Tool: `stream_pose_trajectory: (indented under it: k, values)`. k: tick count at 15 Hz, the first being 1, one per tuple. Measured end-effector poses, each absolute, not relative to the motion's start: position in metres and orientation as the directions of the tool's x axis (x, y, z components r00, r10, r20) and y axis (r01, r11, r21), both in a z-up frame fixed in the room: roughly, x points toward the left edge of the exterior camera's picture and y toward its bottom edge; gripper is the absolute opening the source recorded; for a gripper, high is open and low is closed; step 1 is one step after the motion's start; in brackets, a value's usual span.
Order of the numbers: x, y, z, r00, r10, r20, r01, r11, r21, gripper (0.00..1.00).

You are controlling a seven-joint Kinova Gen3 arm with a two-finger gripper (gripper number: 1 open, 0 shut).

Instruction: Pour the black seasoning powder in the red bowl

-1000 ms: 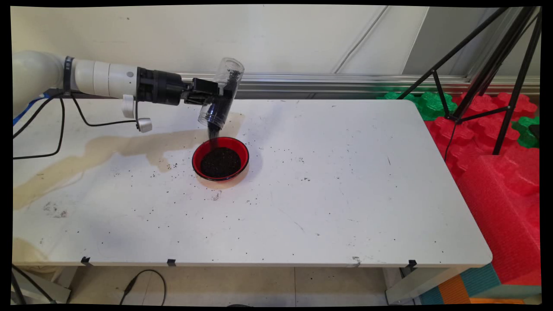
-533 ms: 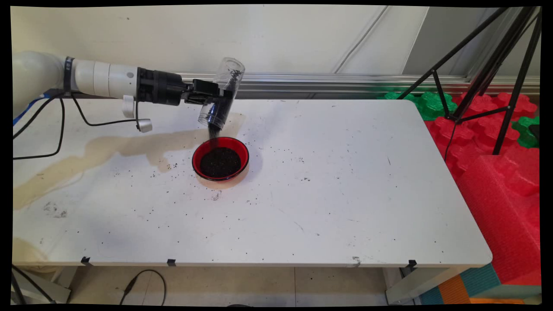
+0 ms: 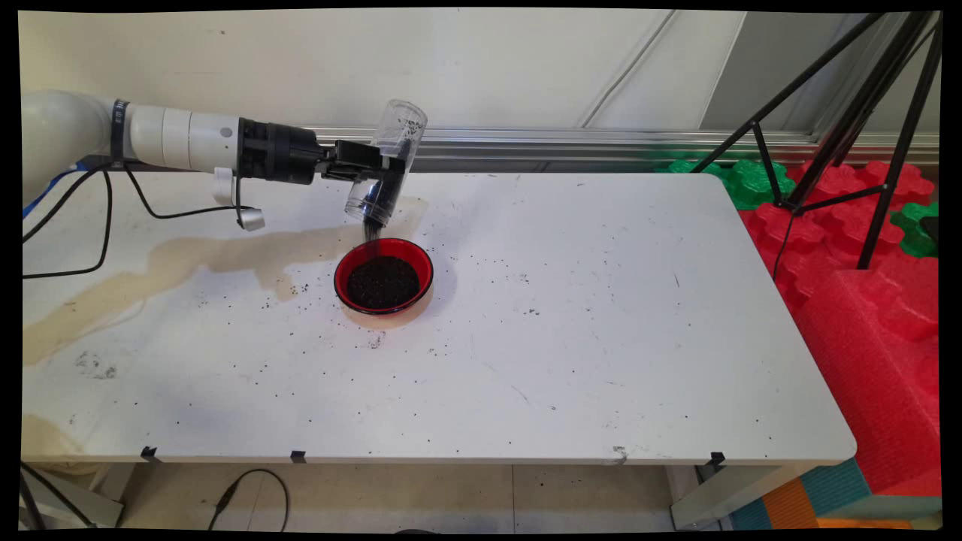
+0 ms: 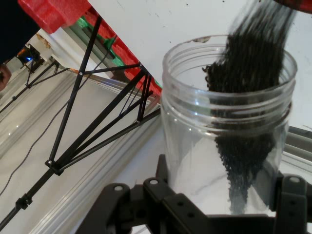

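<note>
In the main view the hand (image 3: 378,174) is clamped on a clear jar (image 3: 385,164), reaching in from the left above the far part of the table (image 3: 601,315). The jar is tipped mouth down, its mouth just above the far rim of a red bowl (image 3: 383,275), and a thin dark stream of grains (image 3: 370,231) falls from the mouth into the bowl. The bowl stands on the table and is filled with the same dark grains. Loose grains lie scattered on the table about the bowl, and a tan stain (image 3: 188,259) runs off to its left. A black tripod (image 3: 849,128) stands beyond the table's right end, over red and green foam blocks (image 3: 864,248). In the hand view the jar (image 4: 229,126) sits between the fingers (image 4: 291,202), and grains (image 4: 248,112) slide along its inner wall and pour out of the threaded mouth. The tripod (image 4: 97,122) shows to the left.
</note>
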State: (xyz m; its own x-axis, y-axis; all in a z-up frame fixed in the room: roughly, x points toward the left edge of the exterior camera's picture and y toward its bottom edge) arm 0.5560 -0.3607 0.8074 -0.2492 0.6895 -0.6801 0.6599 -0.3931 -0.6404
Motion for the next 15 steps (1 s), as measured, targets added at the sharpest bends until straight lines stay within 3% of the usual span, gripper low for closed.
stream_pose_trajectory:
  k: [15]
  values:
    - [0.5522, -0.3595, 0.8069, -0.195, 0.655, -0.730, 0.668, -0.456, -0.587, 0.00]
